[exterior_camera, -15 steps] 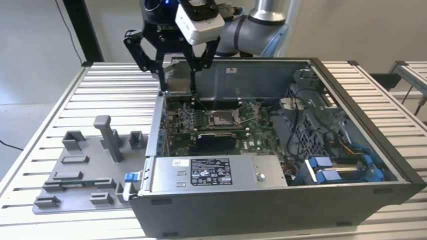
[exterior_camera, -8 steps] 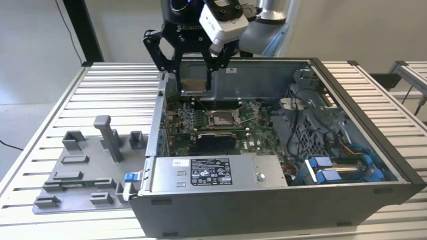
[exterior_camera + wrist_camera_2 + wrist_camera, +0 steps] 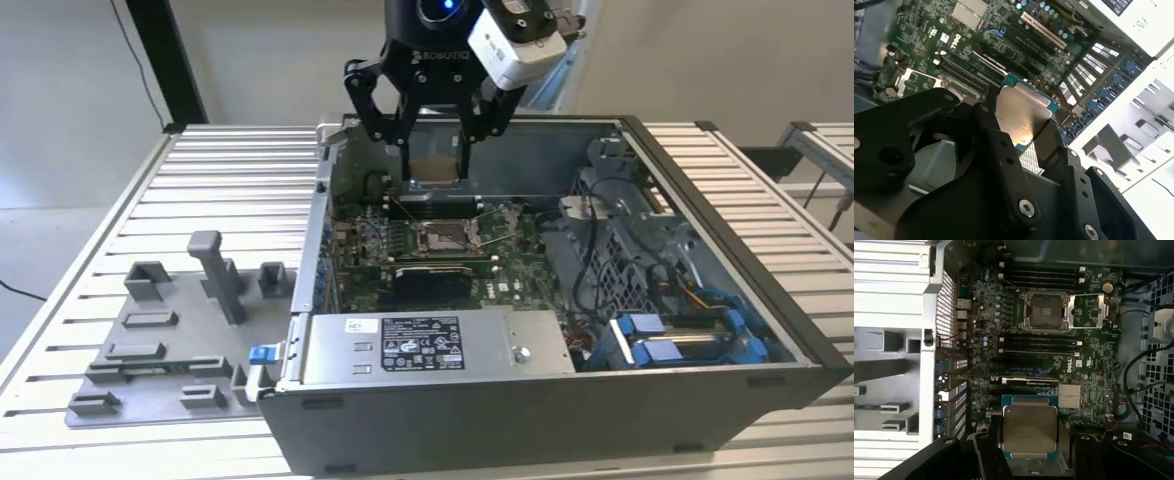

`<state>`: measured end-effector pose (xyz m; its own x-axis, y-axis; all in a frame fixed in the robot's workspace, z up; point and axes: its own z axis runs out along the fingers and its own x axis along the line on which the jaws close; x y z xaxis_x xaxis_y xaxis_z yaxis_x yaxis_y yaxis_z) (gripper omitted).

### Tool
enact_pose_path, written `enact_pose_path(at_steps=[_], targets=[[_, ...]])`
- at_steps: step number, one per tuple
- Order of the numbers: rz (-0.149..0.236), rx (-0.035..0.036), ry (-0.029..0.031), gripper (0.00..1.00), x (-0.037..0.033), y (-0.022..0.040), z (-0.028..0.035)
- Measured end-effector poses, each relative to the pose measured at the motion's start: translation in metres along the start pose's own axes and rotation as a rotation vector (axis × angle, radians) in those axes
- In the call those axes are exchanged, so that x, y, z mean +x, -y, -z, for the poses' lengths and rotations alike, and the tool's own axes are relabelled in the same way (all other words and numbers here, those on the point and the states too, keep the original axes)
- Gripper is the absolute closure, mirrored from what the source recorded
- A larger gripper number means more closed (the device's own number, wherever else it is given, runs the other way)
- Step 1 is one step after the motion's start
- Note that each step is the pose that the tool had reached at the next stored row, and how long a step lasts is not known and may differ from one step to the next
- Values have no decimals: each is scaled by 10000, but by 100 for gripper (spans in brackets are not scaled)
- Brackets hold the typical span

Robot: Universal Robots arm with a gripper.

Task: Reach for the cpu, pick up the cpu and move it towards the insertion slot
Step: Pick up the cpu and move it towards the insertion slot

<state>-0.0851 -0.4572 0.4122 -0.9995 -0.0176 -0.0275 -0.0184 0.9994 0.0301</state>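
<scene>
1 gripper (image 3: pixel 438 150) clamps the cpu (image 3: pixel 1030 429) above the open case, short of the insertion slot (image 3: pixel 1046 311); thin edge grip, tilt could bend pins.

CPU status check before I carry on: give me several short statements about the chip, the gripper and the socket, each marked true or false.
1. The black gripper holds the square silver-topped cpu between its fingers. True.
2. The cpu lies seated in the square metal-framed insertion slot. False: it hangs in the gripper above the green motherboard, apart from the slot.
3. The insertion slot is open, its dark centre bare. True.
4. The cpu rests on the grey plastic fixture block. False: it is held over the open grey computer case.
</scene>
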Motion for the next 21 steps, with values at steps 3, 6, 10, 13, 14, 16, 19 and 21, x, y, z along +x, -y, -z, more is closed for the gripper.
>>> enact_pose_path(at_steps=[3, 6, 10, 13, 14, 16, 19, 21], targets=[[0, 0, 0, 100, -135, 2, -3], [1, -1, 0, 100, -268, 5, -8], [0, 0, -1, 100, -384, 8, -10], [-2, 0, 0, 100, -385, 7, -10], [0, -1, 0, 100, -387, 7, -10], [0, 0, 0, 100, -388, 6, -11], [0, 0, 0, 100, -389, -53, -13], [1, 3, 0, 100, -390, -109, -16]])
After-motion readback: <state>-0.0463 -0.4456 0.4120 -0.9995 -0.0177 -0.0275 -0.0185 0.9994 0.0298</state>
